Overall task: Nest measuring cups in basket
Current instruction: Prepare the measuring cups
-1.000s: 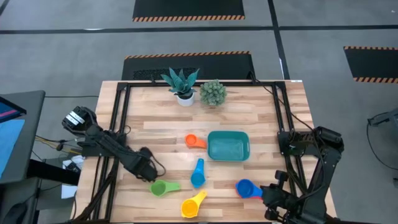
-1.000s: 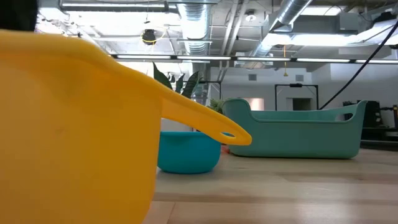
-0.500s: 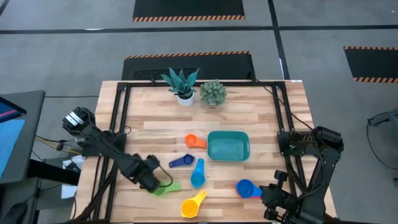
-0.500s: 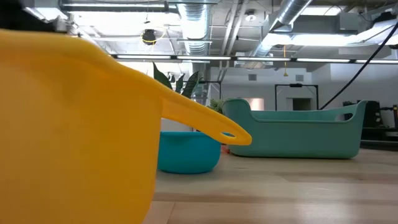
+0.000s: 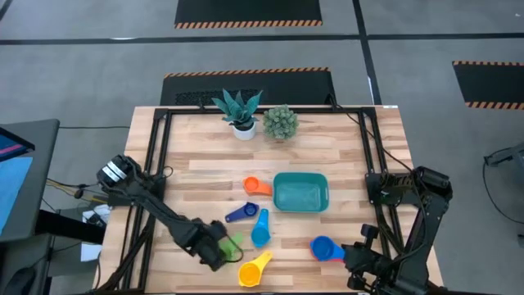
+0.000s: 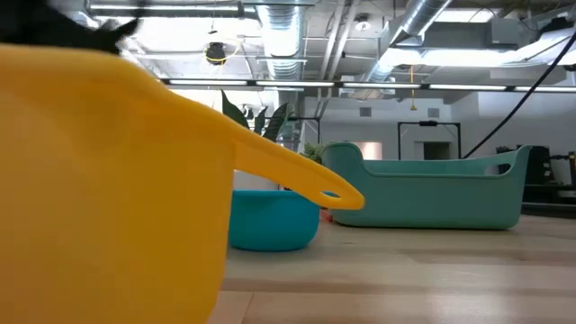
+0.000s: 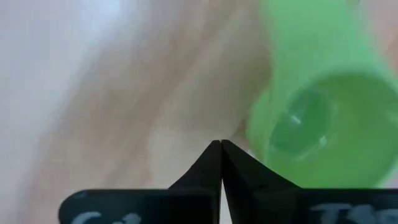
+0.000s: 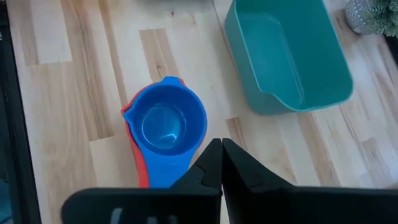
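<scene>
The teal basket lies right of centre with nothing in it. Loose cups lie on the table near it: orange, dark blue, light blue, yellow, and a blue cup nested in a red one. The green cup lies on the wood, mostly hidden under my left arm in the high view. My left gripper is shut, points down and hangs just beside the green cup. My right gripper is shut and hovers above the blue cup.
Two potted plants stand at the far edge. A black frame rail runs along the table's left and right sides. In the low view the yellow cup fills the foreground, and a strip of bare wood lies in front of the basket.
My left gripper has moved toward the table's near edge and a little to the right, staying shut. It now hangs over the green cup and covers most of it in the high view. The dark blue cup, earlier hidden under the arm, now shows.
</scene>
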Robot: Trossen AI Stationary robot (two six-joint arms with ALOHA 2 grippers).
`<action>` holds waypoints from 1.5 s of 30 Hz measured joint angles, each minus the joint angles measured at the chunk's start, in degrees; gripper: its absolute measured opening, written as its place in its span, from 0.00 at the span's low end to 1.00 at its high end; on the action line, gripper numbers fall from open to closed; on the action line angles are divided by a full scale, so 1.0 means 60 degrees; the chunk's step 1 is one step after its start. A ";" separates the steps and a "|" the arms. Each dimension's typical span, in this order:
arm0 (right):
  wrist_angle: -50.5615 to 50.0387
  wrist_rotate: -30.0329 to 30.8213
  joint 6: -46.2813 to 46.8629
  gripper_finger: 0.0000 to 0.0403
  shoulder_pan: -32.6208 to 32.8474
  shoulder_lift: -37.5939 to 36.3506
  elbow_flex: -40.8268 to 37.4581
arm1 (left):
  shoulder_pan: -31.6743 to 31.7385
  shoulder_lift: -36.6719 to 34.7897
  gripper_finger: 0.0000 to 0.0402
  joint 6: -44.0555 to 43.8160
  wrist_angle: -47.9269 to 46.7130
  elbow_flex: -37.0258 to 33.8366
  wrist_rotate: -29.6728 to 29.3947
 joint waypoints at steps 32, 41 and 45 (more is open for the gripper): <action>0.0166 -0.0016 0.0005 0.05 0.0037 0.0000 0.0004 | 0.1262 0.1661 0.00 0.4174 -0.1737 0.3911 -0.0603; 0.0303 0.0648 -0.0038 0.06 0.0332 0.0000 0.0004 | 0.0349 0.1657 0.00 0.2713 -0.5395 0.4419 -0.0427; 0.1070 0.1066 -0.1214 0.05 -0.0078 0.0000 0.0004 | -0.0219 0.1657 0.00 0.2300 -0.6220 0.3842 -0.1024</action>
